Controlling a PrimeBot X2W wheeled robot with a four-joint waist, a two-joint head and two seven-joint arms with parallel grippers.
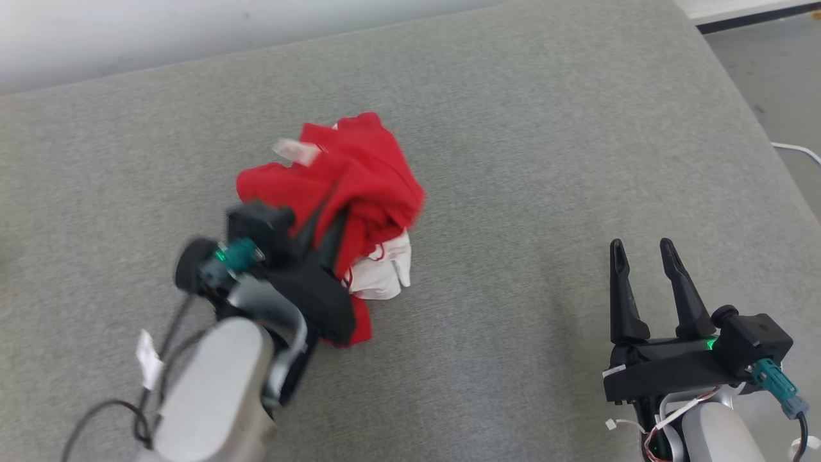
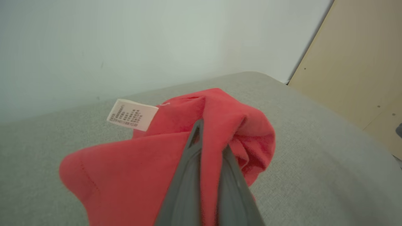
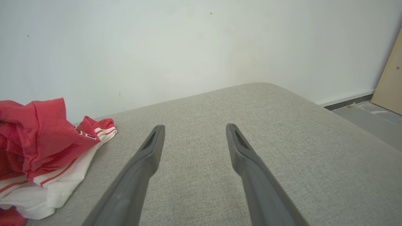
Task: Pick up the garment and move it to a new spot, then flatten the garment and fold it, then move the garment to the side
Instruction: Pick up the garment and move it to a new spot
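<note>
**Position of the garment.** One garment [image 1: 359, 186], red with a white striped section, was bunched in a heap near the middle of the grey padded surface [image 1: 545, 160], somewhat left of centre. The left gripper [image 1: 333, 218] was at the heap's near left side. Its two fingers were pinched together on a fold of red cloth, and the left wrist view showed fabric [image 2: 125, 169] caught between them and draped over both sides. The white section touched the surface at the heap's near right. Whether the rest was raised off the surface could not be told, as the head view was blurred there. The right gripper [image 1: 641, 247] stood well apart to the right, over bare surface, with its jaws wide and nothing between them [image 3: 194, 127]. From that wrist, the garment [image 3: 34, 138] lay far to the left.

**Count.** One garment; one white care label [image 1: 295, 151] sticking out of its far left side, with printed text facing the left wrist camera [image 2: 132, 114]; two grippers, with two dark fingers each.

**Edges and clearance.** The surface's far edge met a pale wall [image 3: 201, 47]. Its right edge fell away to grey floor [image 1: 776, 70], where a white cable [image 1: 798, 149] lay. A tan panel [image 2: 355, 62] stood beyond the far right corner. Open surface surrounded the heap on every side, with the widest stretch to its right, between the heap and the right gripper.
</note>
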